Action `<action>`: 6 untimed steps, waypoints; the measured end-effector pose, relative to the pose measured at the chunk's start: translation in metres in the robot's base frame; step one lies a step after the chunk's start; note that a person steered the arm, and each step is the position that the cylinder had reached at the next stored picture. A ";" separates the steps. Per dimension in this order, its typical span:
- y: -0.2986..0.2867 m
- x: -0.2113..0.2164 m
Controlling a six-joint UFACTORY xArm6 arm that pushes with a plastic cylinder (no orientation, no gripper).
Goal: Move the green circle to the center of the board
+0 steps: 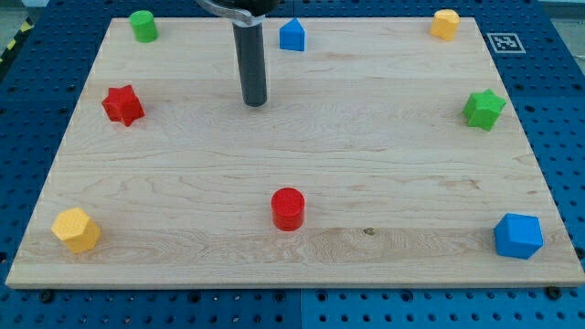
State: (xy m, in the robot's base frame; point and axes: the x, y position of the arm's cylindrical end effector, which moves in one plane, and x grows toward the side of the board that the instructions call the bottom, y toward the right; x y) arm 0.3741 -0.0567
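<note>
Board [302, 155] layout as I read it from the single camera: a pale wooden panel lies on a blue perforated table [27, 110], and eight small blocks sit on it, mostly toward the edges.

Task item: the green circle [143, 26], a short green cylinder, stands at the view's top-left corner of the board, well apart from the board's middle.

Tool: the rig carries no fingers, so there is nothing spread, pressed or pinching; it ends in a straight dark rod. My tip [254, 103] rests on the wood in the upper half of the board, left of centre. It touches no block. The green circle lies up and to the view's left of my tip; the blue block [292, 35], peaked like a small house, lies just up and to the right of the rod.

Other blocks:
- red star [122, 105], left edge, level with my tip;
- red cylinder [287, 208], lower middle;
- yellow hexagonal block [76, 229], bottom-left corner;
- blue faceted block [518, 236], bottom-right corner;
- green star [483, 109], right edge;
- yellow block [445, 24], top-right corner, shape unclear.

Marker: a black-and-white square tag [502, 42] lies on the table just beyond the top-right corner.
</note>
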 end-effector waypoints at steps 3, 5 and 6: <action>-0.005 -0.002; -0.125 -0.028; -0.204 -0.060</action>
State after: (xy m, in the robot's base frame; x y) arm 0.3138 -0.2606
